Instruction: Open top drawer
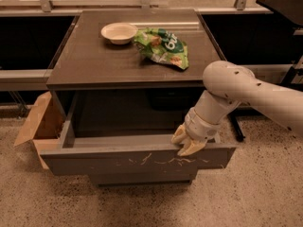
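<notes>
The top drawer [118,161] is a wide dark grey front with pale squiggly scratches across its middle. It stands pulled well out from under the cabinet top, and its inside shows dark. My gripper [188,143] hangs from the white arm [246,91] that comes in from the right. Its pale fingertips sit on the top edge of the drawer front, right of the middle. A lower drawer front [142,178] shows only as a strip beneath.
On the cabinet top [90,60] stand a white bowl [119,32] and a green snack bag [163,46]. An open cardboard box [38,124] sits on the floor at the left. A dark table [284,4] and its leg stand at the right.
</notes>
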`<state>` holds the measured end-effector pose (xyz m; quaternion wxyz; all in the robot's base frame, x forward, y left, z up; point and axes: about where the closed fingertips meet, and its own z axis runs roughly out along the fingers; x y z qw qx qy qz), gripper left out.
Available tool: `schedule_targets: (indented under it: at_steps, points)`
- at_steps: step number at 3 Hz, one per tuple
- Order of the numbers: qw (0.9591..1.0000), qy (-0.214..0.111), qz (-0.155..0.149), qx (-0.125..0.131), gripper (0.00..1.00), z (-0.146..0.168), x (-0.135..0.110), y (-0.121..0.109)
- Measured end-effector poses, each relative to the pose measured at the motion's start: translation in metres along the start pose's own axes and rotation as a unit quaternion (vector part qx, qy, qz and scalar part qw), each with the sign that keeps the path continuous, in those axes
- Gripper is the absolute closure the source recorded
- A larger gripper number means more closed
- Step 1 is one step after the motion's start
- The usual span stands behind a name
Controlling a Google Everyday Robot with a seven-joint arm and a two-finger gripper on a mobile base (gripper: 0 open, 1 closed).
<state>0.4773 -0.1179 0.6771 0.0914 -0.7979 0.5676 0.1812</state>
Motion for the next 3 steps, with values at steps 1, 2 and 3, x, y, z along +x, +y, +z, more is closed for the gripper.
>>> schedule_targets:
  at_steps: [1,2,3]
  points:
    - [1.0000,0.000,0.000,0.000,0.00,0.000,-0.004,-0.001]
    - [1.0000,0.000,0.000,0.000,0.00,0.000,-0.004,-0.001]
    - [0.9998,-0.004,-0.013,0.014,0.00,-0.016,-0.002,0.001]
